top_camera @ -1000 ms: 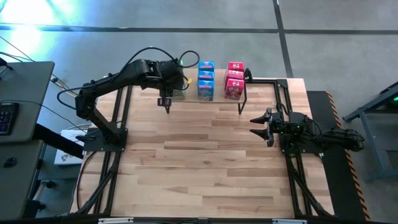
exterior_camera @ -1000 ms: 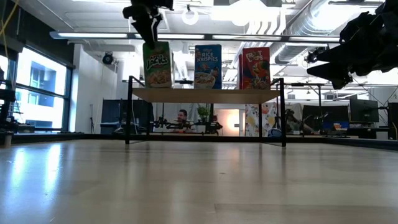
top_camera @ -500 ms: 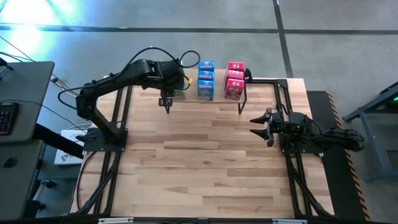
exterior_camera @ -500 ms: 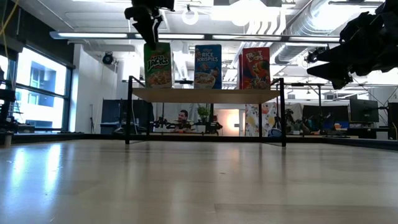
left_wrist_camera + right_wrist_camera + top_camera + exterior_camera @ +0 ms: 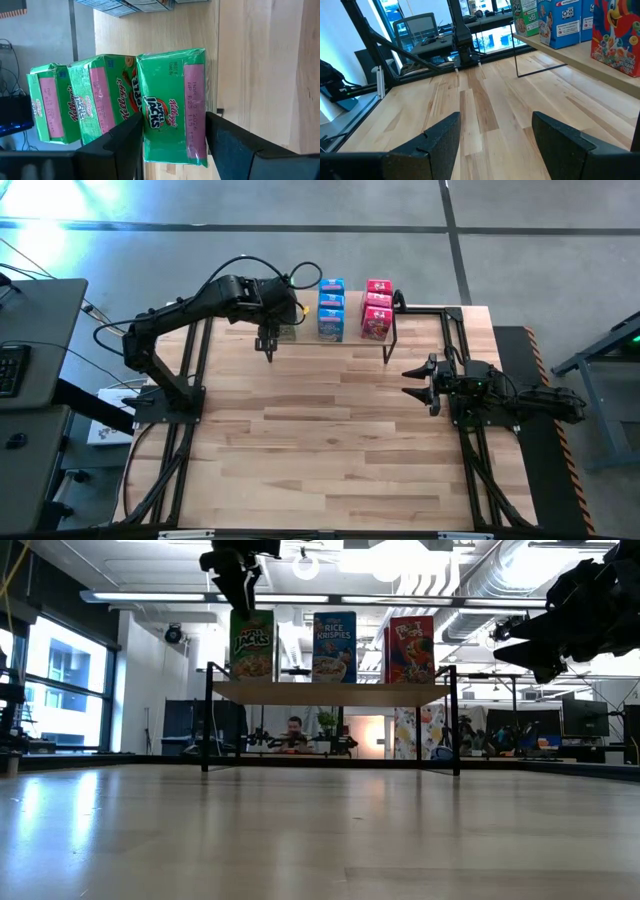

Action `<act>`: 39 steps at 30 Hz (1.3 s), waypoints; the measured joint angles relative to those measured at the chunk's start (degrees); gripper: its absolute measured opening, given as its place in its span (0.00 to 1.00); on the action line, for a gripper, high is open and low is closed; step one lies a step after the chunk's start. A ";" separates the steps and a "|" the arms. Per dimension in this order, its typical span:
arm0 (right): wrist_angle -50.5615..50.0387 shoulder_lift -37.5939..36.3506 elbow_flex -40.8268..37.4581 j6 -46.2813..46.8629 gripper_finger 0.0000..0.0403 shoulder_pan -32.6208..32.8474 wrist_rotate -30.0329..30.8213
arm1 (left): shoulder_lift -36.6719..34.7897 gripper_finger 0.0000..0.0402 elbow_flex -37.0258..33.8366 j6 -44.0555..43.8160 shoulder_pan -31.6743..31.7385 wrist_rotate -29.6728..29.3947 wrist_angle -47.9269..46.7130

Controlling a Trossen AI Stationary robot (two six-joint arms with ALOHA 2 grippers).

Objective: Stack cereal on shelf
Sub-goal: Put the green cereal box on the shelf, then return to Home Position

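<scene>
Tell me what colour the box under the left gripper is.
Green box, clearest in the left wrist view.

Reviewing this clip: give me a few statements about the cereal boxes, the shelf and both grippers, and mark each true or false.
1. The left gripper straddles the front green cereal box on the shelf. True; its jaws stand either side of the box, apparently clear of it.
2. The right gripper holds a red box. False: it is open and empty, waiting off to the table's right.
3. The blue boxes stand between the green and red-pink boxes. True.
4. A cereal box lies on the tabletop. False: none shows there.
</scene>
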 joint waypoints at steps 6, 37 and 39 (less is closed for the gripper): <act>-0.01 0.01 0.01 0.00 0.59 0.00 0.01 | 0.00 0.54 0.00 -0.01 0.00 -0.01 0.36; -0.01 0.02 0.00 0.01 0.59 0.00 0.00 | -5.08 0.64 8.57 -0.41 -0.02 5.18 -1.24; 0.00 0.00 0.00 0.01 0.59 0.00 0.00 | -6.65 0.64 8.66 -2.38 -0.02 8.30 -1.60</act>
